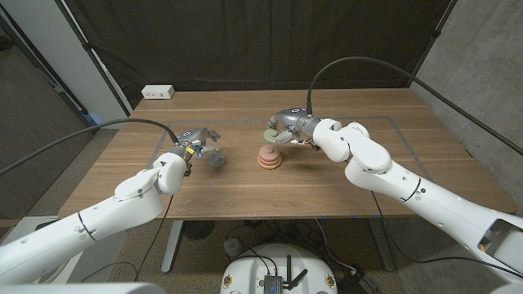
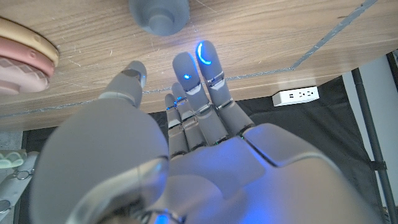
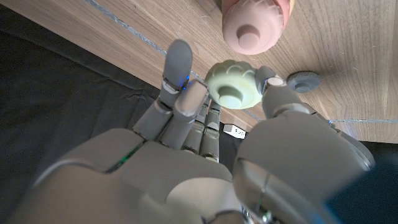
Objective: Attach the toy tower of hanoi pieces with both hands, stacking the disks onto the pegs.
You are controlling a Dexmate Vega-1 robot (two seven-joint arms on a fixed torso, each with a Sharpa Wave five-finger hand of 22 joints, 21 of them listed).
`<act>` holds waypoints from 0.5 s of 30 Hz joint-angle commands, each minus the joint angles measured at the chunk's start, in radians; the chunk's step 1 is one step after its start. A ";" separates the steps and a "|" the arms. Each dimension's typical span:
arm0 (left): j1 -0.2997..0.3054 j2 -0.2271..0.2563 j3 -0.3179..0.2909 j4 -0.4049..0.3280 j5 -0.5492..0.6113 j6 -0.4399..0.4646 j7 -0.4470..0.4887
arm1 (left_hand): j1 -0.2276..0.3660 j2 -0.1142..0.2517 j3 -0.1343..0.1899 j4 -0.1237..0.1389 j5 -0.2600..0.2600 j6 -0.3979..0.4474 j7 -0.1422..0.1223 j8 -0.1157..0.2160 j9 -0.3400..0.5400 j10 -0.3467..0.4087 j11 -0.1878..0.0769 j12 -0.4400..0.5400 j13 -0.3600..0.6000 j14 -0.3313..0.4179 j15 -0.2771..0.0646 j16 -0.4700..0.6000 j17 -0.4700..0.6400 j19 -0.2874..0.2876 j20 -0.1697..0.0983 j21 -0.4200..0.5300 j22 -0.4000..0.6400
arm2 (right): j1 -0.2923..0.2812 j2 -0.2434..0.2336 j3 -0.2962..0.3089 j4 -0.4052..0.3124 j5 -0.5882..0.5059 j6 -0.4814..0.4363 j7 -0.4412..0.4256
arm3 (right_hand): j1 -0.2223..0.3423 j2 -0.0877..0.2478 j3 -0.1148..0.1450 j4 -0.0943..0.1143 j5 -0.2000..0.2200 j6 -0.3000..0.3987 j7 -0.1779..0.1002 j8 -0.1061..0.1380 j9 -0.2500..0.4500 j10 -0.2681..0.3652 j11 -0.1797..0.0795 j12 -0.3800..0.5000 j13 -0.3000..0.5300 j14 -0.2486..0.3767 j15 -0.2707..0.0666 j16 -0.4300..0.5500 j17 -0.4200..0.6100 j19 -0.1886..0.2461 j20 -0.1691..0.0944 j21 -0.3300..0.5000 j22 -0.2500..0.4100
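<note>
Right wrist view: green disk [image 3: 234,86] pinched in right hand [image 3: 205,155].

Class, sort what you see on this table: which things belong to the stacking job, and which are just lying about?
Belongs to the job:
green disk, held by right hand
pink stack
grey piece
left hand

Lying about:
white power strip

Your two arms wear smooth white rounded shells, with darker joints between the segments. A black cable loops from each wrist up and out to the side. Your left hand [image 1: 196,145] and right hand [image 1: 288,124] are grey metal. Blue lights glow on the left fingertips [image 2: 185,70] and one fingertip [image 3: 178,64] of the right hand.
</note>
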 commanded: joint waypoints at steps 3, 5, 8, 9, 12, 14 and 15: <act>-0.004 0.000 0.005 0.004 -0.003 0.000 0.001 | 0.013 0.001 0.008 0.004 -0.004 0.010 -0.004 0.003 0.006 0.011 -0.002 -0.003 0.002 0.011 -0.063 0.003 0.000 0.007 -0.126 0.004 0.002 | 0.020 0.029 -0.015 0.026 -0.014 0.011 0.026 | 0.117 0.107 0.021 0.020 0.008 0.035 -0.030 0.006 0.003 0.066 -0.061 0.001 0.007 0.005 0.000 0.004 0.003 0.008 -0.021 0.007 0.001; -0.003 -0.001 0.004 0.004 -0.003 0.000 0.002 | 0.012 0.000 0.009 0.004 -0.004 0.010 -0.003 0.002 0.006 0.011 -0.002 -0.003 0.002 0.011 -0.063 0.003 0.000 0.007 -0.126 0.004 0.002 | 0.021 0.031 -0.016 0.027 -0.016 0.010 0.028 | 0.117 0.107 0.021 0.020 0.009 0.035 -0.030 0.006 0.003 0.068 -0.062 0.001 0.008 0.005 0.000 0.004 0.003 0.008 -0.021 0.007 0.001; 0.000 -0.002 0.000 0.003 -0.008 -0.001 0.006 | 0.012 0.001 0.009 0.004 -0.004 0.011 -0.004 0.003 0.006 0.012 -0.002 -0.002 0.002 0.011 -0.063 0.004 0.001 0.007 -0.126 0.004 0.001 | 0.022 0.036 -0.019 0.032 -0.017 0.009 0.030 | 0.119 0.107 0.021 0.020 0.009 0.035 -0.030 0.006 0.004 0.065 -0.063 -0.001 0.009 0.002 0.000 0.001 0.001 0.007 -0.021 0.007 0.001; 0.001 -0.003 -0.001 0.004 -0.009 -0.002 0.008 | 0.012 0.001 0.009 0.004 -0.004 0.011 -0.004 0.002 0.006 0.012 -0.002 -0.003 0.002 0.011 -0.063 0.004 0.001 0.006 -0.126 0.004 0.001 | 0.023 0.037 -0.021 0.035 -0.018 0.010 0.032 | 0.119 0.108 0.021 0.020 0.009 0.035 -0.031 0.006 0.004 0.066 -0.063 -0.001 0.009 0.002 0.000 0.002 0.001 0.007 -0.021 0.007 0.001; 0.001 -0.004 -0.002 0.004 -0.011 -0.005 0.010 | 0.013 0.001 0.010 0.004 -0.004 0.011 -0.004 0.002 0.007 0.013 -0.003 -0.003 0.003 0.010 -0.063 0.003 0.000 0.006 -0.126 0.004 0.001 | 0.029 0.041 -0.029 0.043 -0.021 0.009 0.044 | 0.120 0.108 0.021 0.019 0.010 0.035 -0.031 0.006 0.004 0.066 -0.065 -0.001 0.010 0.002 0.000 0.002 0.002 0.007 -0.021 0.007 0.001; 0.000 -0.003 -0.001 0.004 -0.010 -0.005 0.009 | 0.013 0.001 0.011 0.004 -0.004 0.011 -0.004 0.002 0.007 0.015 -0.001 -0.002 0.003 0.011 -0.063 0.004 0.001 0.006 -0.126 0.004 0.001 | 0.032 0.044 -0.033 0.047 -0.026 0.006 0.049 | 0.121 0.109 0.021 0.019 0.010 0.035 -0.031 0.006 0.004 0.068 -0.065 -0.001 0.011 0.002 0.000 0.002 0.002 0.006 -0.021 0.006 0.001; -0.001 -0.003 0.000 0.004 -0.009 -0.004 0.008 | 0.013 0.000 0.011 0.003 -0.004 0.011 -0.004 0.002 0.007 0.014 -0.003 -0.003 0.003 0.011 -0.063 0.004 0.001 0.006 -0.126 0.004 0.001 | 0.034 0.046 -0.035 0.049 -0.028 0.005 0.053 | 0.121 0.109 0.021 0.019 0.010 0.035 -0.031 0.006 0.004 0.068 -0.066 -0.001 0.011 0.002 0.000 0.003 0.002 0.006 -0.021 0.007 0.001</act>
